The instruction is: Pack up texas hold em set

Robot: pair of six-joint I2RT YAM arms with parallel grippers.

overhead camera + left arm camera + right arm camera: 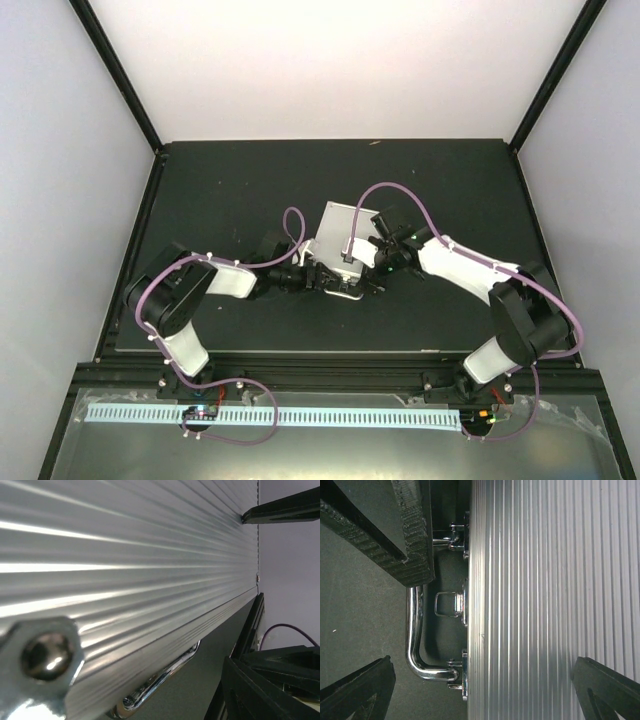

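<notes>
Plainly, the briefcase (338,230) lies shut (inside hidden).

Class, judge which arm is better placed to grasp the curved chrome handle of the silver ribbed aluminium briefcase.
Probably right: the right tool, open, frames the curved chrome handle on the silver ribbed aluminium briefcase. The left tool, also open, faces the ribbed side, the handle at its view's edge.

Left of the briefcase (335,232) we logged the left arm (190,300): white shells, black joints, purple cable looping along it. Right of the briefcase, the right arm (480,275) looked the same: white and black, purple cable, small green light near the wrist. Its fingers (360,690) were black, rough layered plastic.
</notes>
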